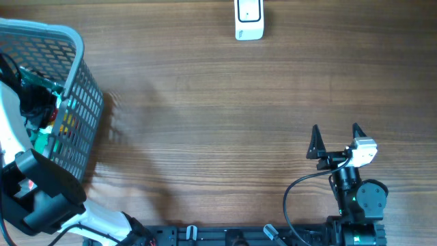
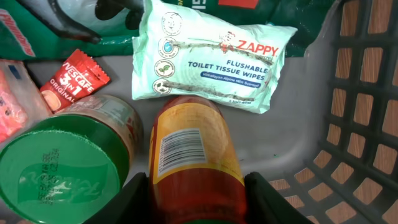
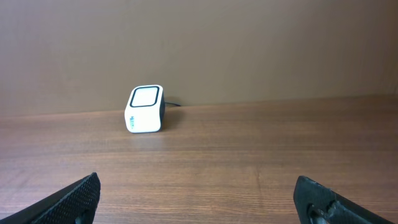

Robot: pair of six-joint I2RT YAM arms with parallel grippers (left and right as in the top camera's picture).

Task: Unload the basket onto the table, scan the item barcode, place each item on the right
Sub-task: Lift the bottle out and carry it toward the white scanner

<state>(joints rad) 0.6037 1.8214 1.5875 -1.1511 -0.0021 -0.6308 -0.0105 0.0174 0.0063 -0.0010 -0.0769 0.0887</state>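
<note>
In the left wrist view, a red bottle (image 2: 193,155) with a yellow label and a barcode facing up lies on the floor of the grey basket (image 2: 367,124). My left gripper (image 2: 198,185) has one black finger pressed against each side of it. The white barcode scanner (image 1: 249,19) stands at the far edge of the table, and it also shows in the right wrist view as the scanner (image 3: 145,109). My right gripper (image 1: 334,140) rests open near the front right of the table, with nothing between its fingers (image 3: 81,196).
Beside the bottle in the basket are a green-lidded jar (image 2: 59,171), a pack of Zappy toilet wipes (image 2: 211,56), a red Nescafe sachet (image 2: 68,78) and dark green bags. The basket (image 1: 75,102) stands at the table's left edge, with my left arm (image 1: 41,198) reaching into it.
</note>
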